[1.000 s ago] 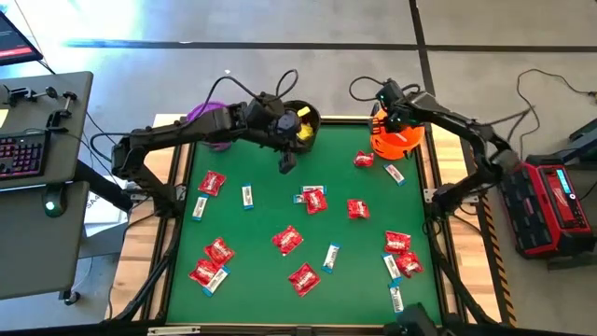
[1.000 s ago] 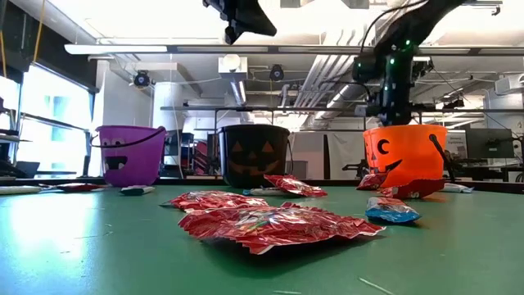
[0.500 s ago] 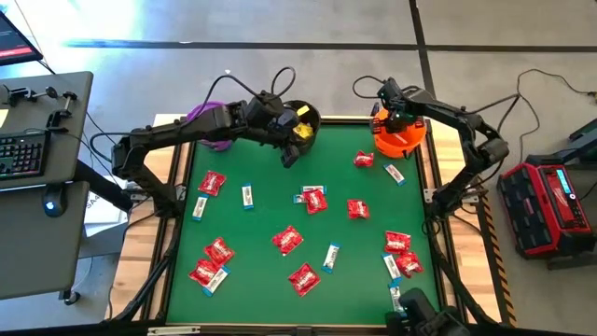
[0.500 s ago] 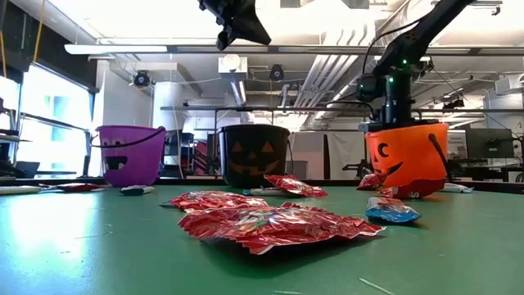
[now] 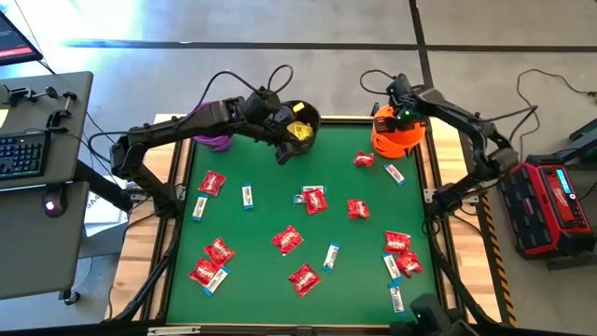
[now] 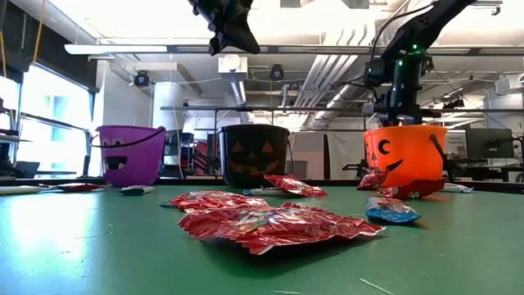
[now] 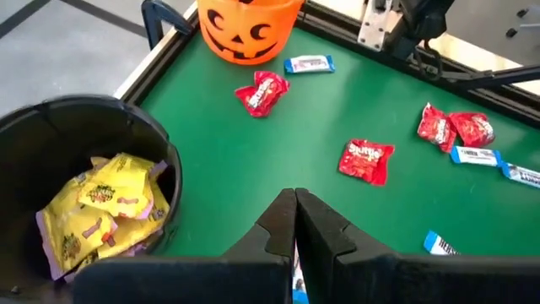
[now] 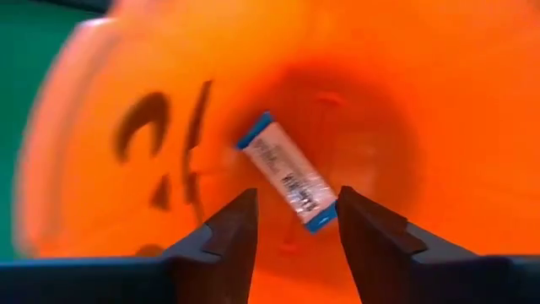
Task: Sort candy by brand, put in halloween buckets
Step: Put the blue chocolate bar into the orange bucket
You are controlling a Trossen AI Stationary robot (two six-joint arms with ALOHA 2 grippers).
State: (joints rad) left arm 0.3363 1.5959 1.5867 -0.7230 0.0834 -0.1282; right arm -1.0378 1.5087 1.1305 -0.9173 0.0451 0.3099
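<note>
My right gripper stands open, pointing down into the orange bucket at the table's far right. A white-and-blue bar lies loose inside that bucket, beyond the fingers. My left gripper is shut on nothing and hangs above the green mat beside the black bucket, which holds yellow packets. My left arm largely hides the purple bucket in the high view. Red packets and white-and-blue bars lie scattered flat on the mat.
The three buckets stand in a row along the far edge: purple, black, orange. A raised frame rims the green mat. A desk with a keyboard stands left of the table, and a red case right of it.
My right gripper has stayed in place over the orange bucket. My left gripper has stayed beside the black bucket and tipped slightly.
</note>
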